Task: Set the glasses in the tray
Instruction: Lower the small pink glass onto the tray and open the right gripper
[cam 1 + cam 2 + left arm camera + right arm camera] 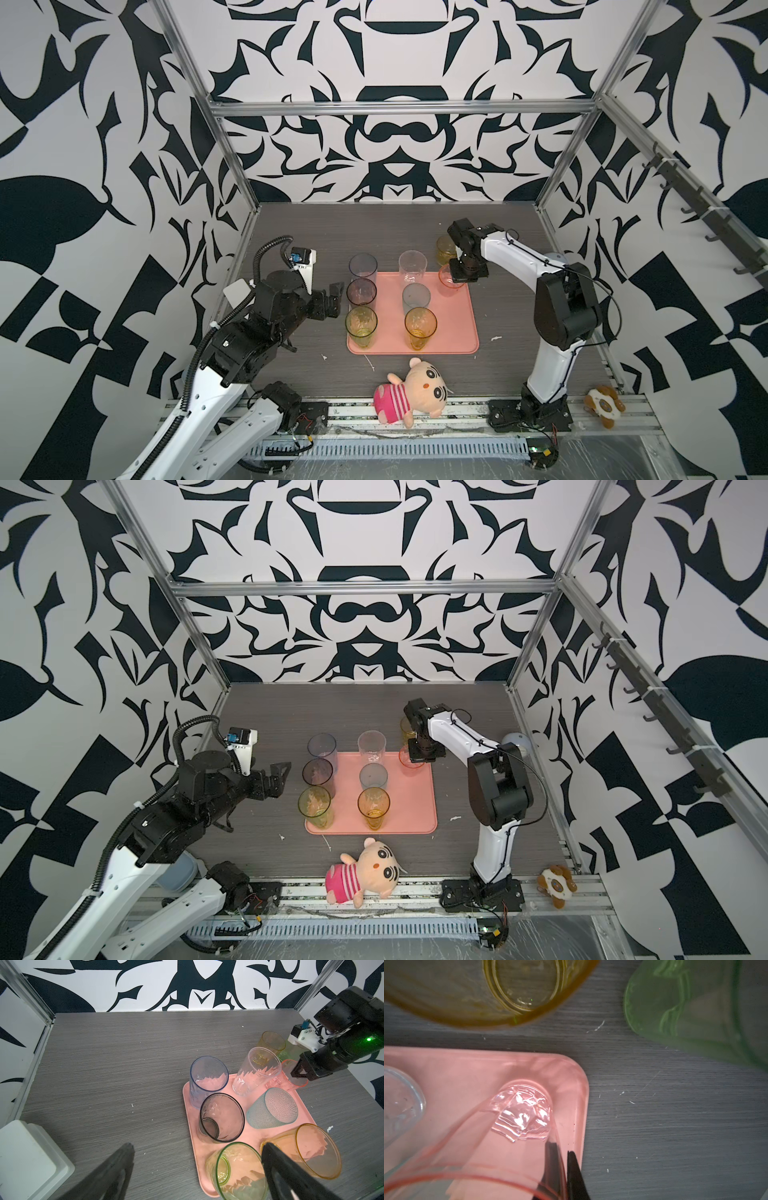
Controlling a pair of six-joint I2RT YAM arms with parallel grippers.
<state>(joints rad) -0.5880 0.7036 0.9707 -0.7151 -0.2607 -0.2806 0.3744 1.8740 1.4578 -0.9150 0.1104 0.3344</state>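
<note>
The see-through pink tumbler [521, 1113] is pinched by its wall in the right hand [560, 1148], flat salmon-pink tray [446, 1068] beneath; the left hand [196, 1147] is spread.

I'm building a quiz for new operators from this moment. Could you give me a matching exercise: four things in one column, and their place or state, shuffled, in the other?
Things
1. pink glass
2. teal glass
3. left gripper
4. plush doll

Place or state
A. lying at the table's front edge, off the tray
B. pinched at its rim by the right gripper, at the tray's far right corner
C. open, holding nothing, left of the tray
D. standing in the tray's middle, untouched

Pairs: 1-B, 2-D, 3-C, 4-A
</note>
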